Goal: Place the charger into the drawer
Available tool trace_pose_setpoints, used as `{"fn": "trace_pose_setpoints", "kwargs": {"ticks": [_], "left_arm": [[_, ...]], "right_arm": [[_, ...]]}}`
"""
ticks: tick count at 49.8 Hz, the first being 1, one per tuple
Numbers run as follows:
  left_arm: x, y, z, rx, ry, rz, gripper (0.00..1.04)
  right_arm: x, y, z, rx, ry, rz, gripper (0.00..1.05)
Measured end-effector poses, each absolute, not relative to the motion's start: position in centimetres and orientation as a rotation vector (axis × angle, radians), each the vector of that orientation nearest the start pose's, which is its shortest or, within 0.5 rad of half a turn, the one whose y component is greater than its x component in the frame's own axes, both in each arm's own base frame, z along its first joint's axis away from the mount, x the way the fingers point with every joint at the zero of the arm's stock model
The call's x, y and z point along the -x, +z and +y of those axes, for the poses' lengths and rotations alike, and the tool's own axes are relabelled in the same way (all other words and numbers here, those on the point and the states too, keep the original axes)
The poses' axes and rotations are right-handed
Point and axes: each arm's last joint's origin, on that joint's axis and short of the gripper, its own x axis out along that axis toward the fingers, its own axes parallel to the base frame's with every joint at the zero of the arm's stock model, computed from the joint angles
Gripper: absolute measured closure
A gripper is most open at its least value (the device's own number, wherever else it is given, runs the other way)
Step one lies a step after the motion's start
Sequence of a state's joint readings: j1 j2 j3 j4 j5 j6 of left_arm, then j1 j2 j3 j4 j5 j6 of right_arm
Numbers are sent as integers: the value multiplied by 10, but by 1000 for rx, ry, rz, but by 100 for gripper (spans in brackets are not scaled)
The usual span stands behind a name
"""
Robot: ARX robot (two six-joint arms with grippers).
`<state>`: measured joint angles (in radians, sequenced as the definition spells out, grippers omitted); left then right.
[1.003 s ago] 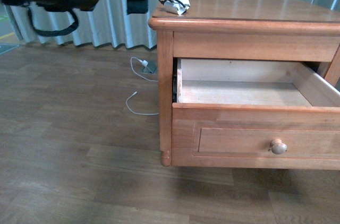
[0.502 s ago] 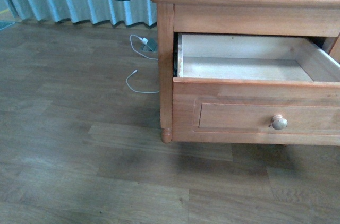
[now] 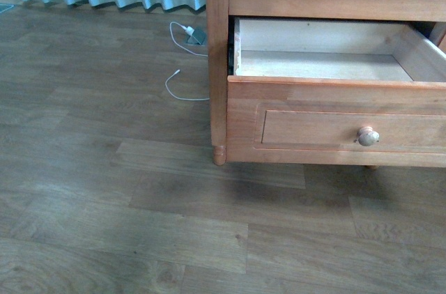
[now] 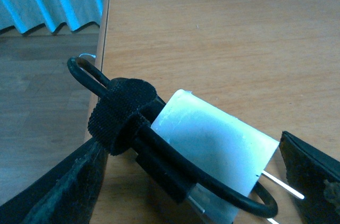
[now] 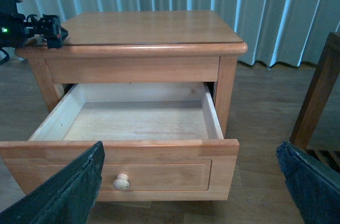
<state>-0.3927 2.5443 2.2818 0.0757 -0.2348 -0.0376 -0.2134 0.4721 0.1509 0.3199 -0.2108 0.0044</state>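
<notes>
— Charger [image 4: 212, 147] first: where does it lie?

— On top of the nightstand [image 3: 217, 64], close to its edge. Only the left wrist view shows it. It is not in the drawer [image 3: 334, 127], which stands pulled out below, pale inside, its round knob [image 3: 368, 136] facing the front camera.

— Which way does it point?

— Its long axis runs from the edge in toward the middle of the top. The bundled black cable [image 4: 159, 168] lies along one side of the white block, bound by a strap [image 4: 119, 115]. One cable loop reaches the edge, and the metal prongs [image 4: 287, 189] point the opposite way, inward.

— And the left gripper [image 4: 189, 144]?

— It is spread wide, one finger on each side of the charger. The strap seems to brush one finger, but I cannot tell whether either pad really presses.

— The right gripper [image 5: 189, 147]?

— Also spread wide with nothing held, hanging in front of the open drawer and above its front panel.

— Anything else?

— A white cable [image 3: 182, 85] trails over the floor [image 3: 104, 203] beside the nightstand.
</notes>
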Motion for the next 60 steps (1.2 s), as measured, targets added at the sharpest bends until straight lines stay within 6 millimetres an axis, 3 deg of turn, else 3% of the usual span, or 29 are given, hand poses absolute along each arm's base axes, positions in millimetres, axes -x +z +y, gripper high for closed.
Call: {"fn": "trace_pose_setpoints", "kwargs": {"ticks": [19, 29, 36, 49, 60], "left_arm": [[-548, 233, -224, -85, -117, 246, 7], [-547, 235, -230, -113, -126, 252, 35], [-545, 234, -230, -119, -127, 243, 41], [-530, 237, -213, -113, -123, 230, 42], [-499, 251, -189, -91, -150, 212, 43]], "right_arm": [[-131, 203, -22, -5, -3, 1, 8], [-131, 203, -22, -5, -3, 1, 8], [-131, 203, -22, -5, -3, 1, 8], [-131, 203, -22, -5, -3, 1, 8], [-131, 203, -22, -5, -3, 1, 8]]}}
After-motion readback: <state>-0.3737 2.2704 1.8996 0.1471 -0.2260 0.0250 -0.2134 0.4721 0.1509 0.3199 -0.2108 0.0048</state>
